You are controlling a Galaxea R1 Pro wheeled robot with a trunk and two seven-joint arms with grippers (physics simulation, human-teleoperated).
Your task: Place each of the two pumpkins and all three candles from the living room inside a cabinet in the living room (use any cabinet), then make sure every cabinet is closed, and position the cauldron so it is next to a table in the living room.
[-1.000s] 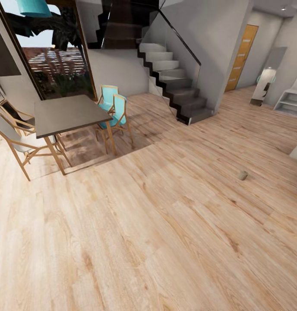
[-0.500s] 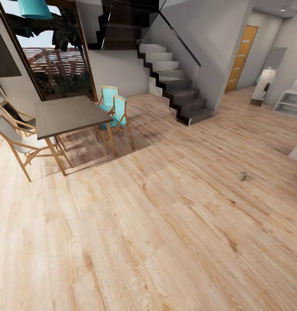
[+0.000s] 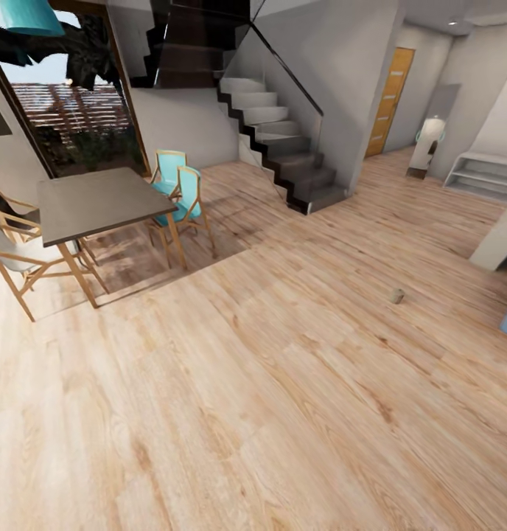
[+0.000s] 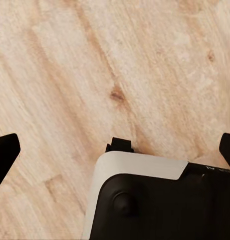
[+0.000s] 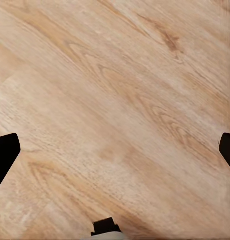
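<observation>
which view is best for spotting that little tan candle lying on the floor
The head view: the candle sits alone on the wooden floor, right of the dining table, small but clear. Both wrist views look down at floor planks, with the fingertips spread wide at the frame edges.

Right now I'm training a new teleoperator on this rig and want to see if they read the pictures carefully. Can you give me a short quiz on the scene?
1. Multiple choice: the small tan candle lies on: A) the wooden floor; B) a dining table; C) a stair step.
2. True or false: the right gripper has its jaws shut on a candle.
3. Fill in: the two chairs nearest the staircase have ___ seats.

Key: 1 A. 2 false: its jaws stand wide apart over bare floor. 3 turquoise.
</observation>
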